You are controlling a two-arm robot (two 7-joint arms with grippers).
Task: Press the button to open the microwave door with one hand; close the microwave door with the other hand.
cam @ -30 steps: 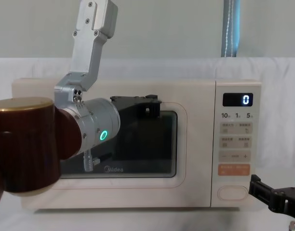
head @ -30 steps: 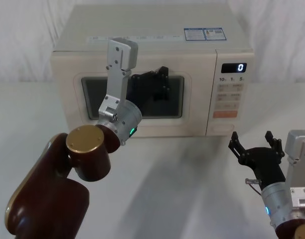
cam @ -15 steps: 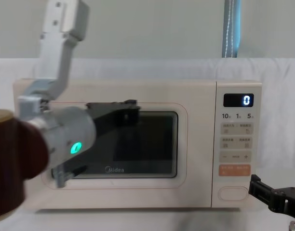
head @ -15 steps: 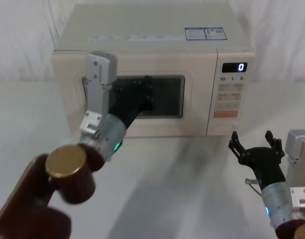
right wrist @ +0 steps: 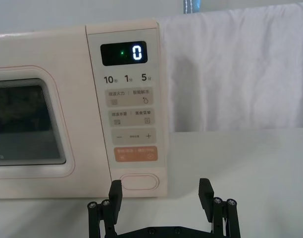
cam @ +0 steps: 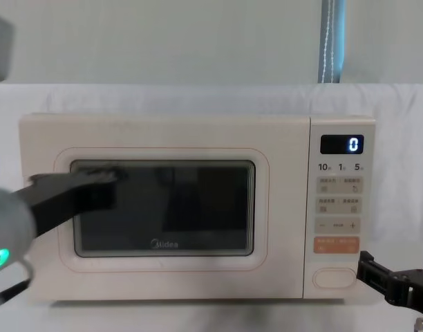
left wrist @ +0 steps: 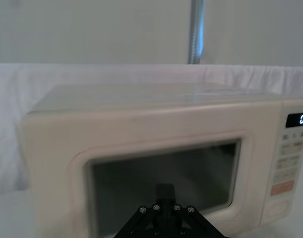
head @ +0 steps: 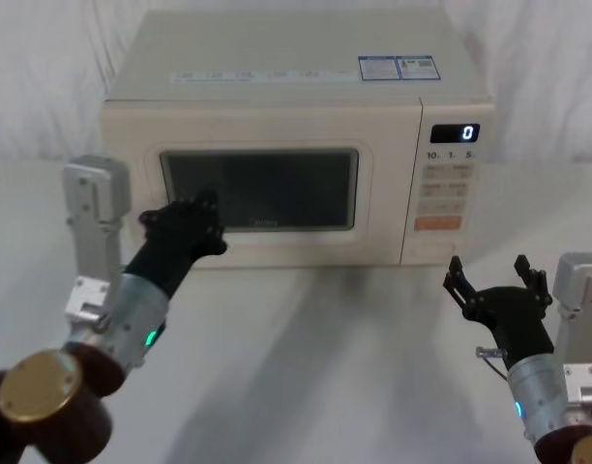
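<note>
Cream button just beyond spread right end effector, left end effector grip unclear

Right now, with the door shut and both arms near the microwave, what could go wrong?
1. The left gripper is blurred close to the microwave door window; it could scrape the glass.
2. The right gripper, fingers open, sits below and in front of the button; an accidental forward nudge could pop the door open towards the left gripper.
</note>
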